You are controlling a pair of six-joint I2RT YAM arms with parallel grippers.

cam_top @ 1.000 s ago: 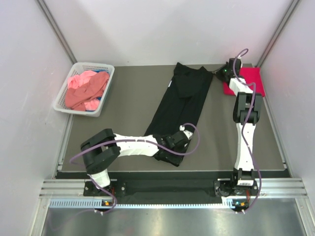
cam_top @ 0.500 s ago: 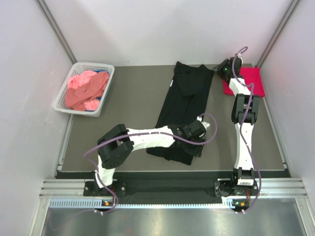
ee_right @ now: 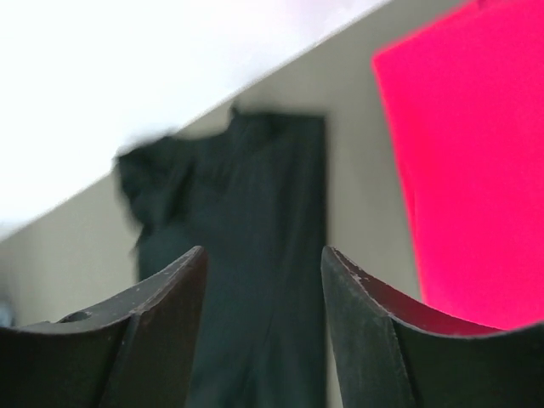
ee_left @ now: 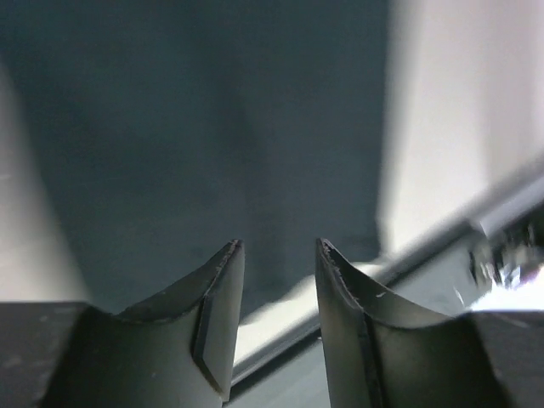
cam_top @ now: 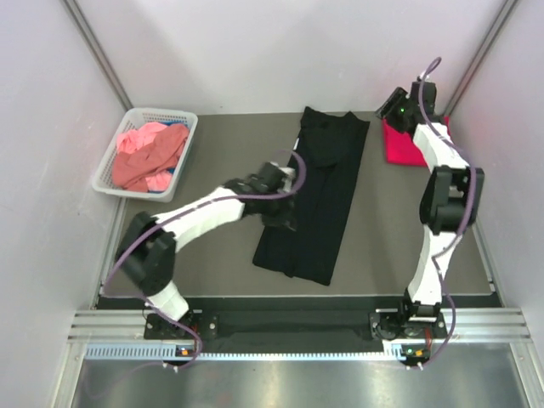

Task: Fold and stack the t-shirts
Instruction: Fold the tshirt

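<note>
Black t-shirt [cam_top: 316,200] lies folded lengthwise on desk [cam_top: 223,153]. Left hand [ee_left: 279,248] and right hand [ee_right: 263,253] gape empty. We judge crosswise fold next: grip near hem.

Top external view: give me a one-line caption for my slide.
Black t-shirt folded lengthwise mid-table; left gripper and right gripper open and empty; red t-shirt far right; basket of pink shirts left.

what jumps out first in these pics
A long black t-shirt, folded into a narrow strip, lies down the middle of the table. A bright crimson shirt sits folded at the far right corner, and a white basket of pink shirts stands far left. The left gripper and right gripper have open jaws, holding nothing.
</note>
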